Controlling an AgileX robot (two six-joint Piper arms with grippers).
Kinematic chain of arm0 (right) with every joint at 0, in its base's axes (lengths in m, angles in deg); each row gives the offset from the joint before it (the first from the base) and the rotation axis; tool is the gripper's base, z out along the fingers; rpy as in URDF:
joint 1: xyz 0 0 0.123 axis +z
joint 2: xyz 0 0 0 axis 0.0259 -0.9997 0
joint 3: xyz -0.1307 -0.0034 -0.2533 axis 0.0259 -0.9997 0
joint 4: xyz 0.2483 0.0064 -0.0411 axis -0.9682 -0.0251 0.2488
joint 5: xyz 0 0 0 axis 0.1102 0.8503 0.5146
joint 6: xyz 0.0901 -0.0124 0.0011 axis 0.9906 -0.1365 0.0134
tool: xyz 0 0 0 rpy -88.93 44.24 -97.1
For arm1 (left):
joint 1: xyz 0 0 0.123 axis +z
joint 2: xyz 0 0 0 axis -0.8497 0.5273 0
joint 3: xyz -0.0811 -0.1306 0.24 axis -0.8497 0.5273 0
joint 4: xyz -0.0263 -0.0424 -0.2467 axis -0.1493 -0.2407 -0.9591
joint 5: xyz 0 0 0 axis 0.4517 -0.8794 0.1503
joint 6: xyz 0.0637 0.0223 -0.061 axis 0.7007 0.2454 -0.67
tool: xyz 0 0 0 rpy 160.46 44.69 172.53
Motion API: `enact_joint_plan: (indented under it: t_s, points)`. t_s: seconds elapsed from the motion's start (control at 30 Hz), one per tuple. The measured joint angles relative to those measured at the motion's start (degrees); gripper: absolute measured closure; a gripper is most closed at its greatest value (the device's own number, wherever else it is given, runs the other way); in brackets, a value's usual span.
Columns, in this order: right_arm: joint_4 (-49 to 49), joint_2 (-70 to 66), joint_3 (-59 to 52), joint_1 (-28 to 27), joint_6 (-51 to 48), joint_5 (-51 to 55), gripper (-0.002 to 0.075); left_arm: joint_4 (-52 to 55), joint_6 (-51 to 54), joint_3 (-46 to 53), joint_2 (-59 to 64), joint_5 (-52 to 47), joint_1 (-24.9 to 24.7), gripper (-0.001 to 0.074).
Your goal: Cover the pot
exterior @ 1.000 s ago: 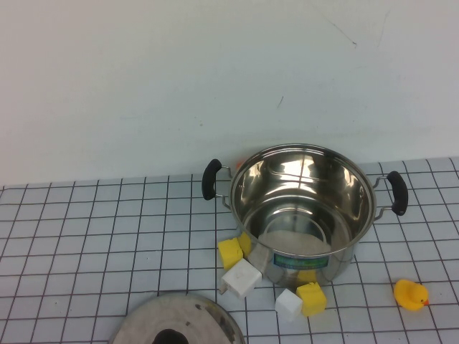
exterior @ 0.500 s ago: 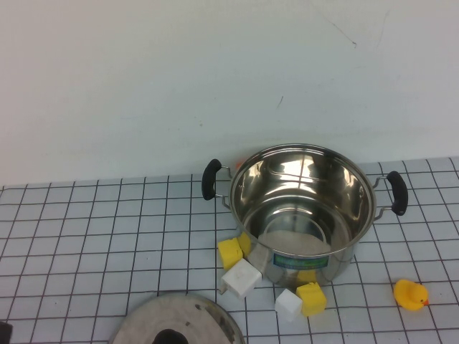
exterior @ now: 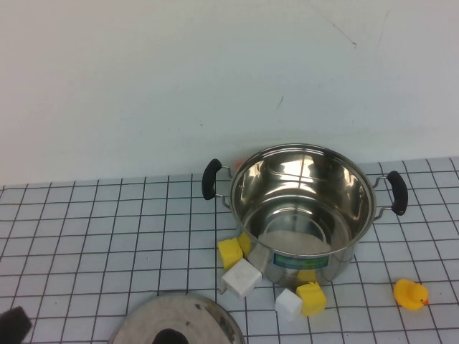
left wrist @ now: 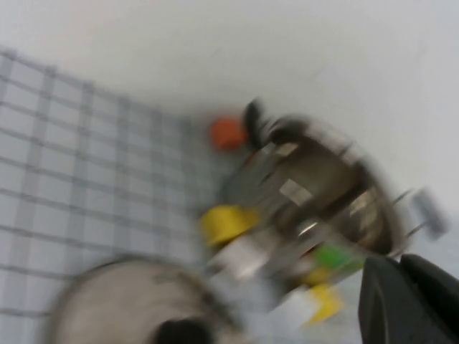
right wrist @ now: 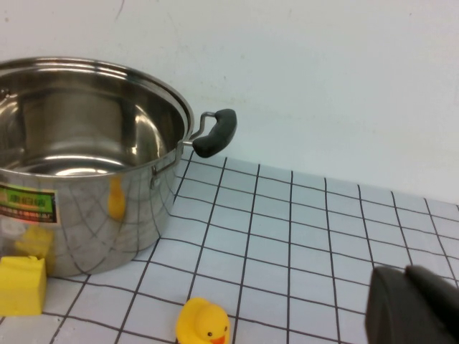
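Pot [exterior: 301, 208] stands uncovered on the desk [exterior: 93, 236], beyond the lid [exterior: 176, 320]. Left hand [left wrist: 412, 301], pressed together, hovers near the lid. Right hand [right wrist: 416, 304] sits beside a duck [right wrist: 204, 324]; its jaws are shut.

Gridded table [exterior: 86, 236]: pot [exterior: 301, 208], lid [exterior: 176, 321], duck [exterior: 411, 294].

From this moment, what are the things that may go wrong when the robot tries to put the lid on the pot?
1. The yellow and white blocks crowd the shiny steel stockpot on the side facing the round steel lid; a low carry might knock them.
2. The left gripper, shut, sits at the table's near left edge and must open for the lid's black knob.
3. The right gripper hangs beside the yellow rubber duck.
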Motion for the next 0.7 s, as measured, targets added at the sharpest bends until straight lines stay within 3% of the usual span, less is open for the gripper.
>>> enact_joint_plan:
  t_s: [0.17,0.3,0.53,0.7]
  points:
    - [0.00,0.00,0.00,0.00,0.00,0.00,0.0728,14.72,5.09,-13.26,15.34,-11.60,0.00,0.0737]
    - [0.00,0.00,0.00,0.00,0.00,0.00,0.0728,16.87,12.31,-18.08,26.24,-14.60,-1.63,0.0738]
    - [0.00,0.00,0.00,0.00,0.00,0.60,0.0728,23.08,14.86,-19.30,41.12,-15.24,-13.43,0.0738]
    - [0.00,0.00,0.00,0.00,0.00,0.73,0.0728,29.40,8.88,-19.30,48.95,-11.72,-22.81,0.0736]
